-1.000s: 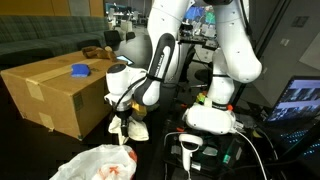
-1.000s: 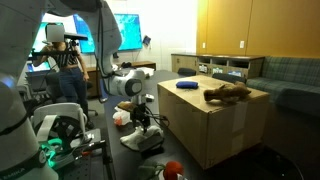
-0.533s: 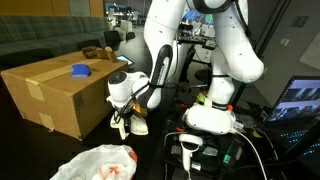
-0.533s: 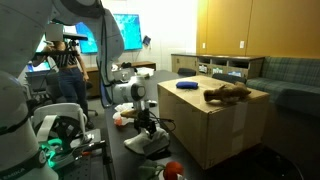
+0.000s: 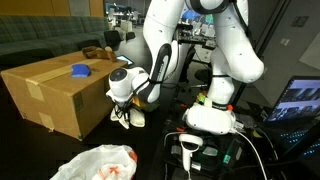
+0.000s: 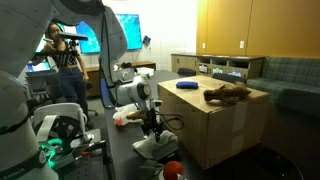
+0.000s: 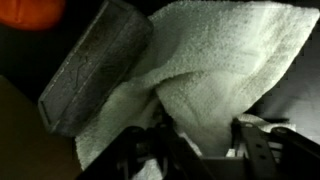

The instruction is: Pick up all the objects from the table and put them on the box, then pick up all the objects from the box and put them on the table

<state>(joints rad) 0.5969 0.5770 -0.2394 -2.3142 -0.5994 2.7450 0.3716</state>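
Lowered since a second ago, tool (image 5: 122, 116) now at cream-white cloth (image 7: 225, 60) on tabletop (image 5: 155, 140) beside box (image 5: 50, 88), jaws straddling a fold; whether it is gripped cannot be told.

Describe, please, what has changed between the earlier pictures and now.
The arm lowered the tool to the table beside the box, onto the cream-white cloth. Its jaws now straddle a fold of it, though a firm grip cannot be confirmed. The blue pad and brown lump stayed on the box, and the white bag stayed on the table.
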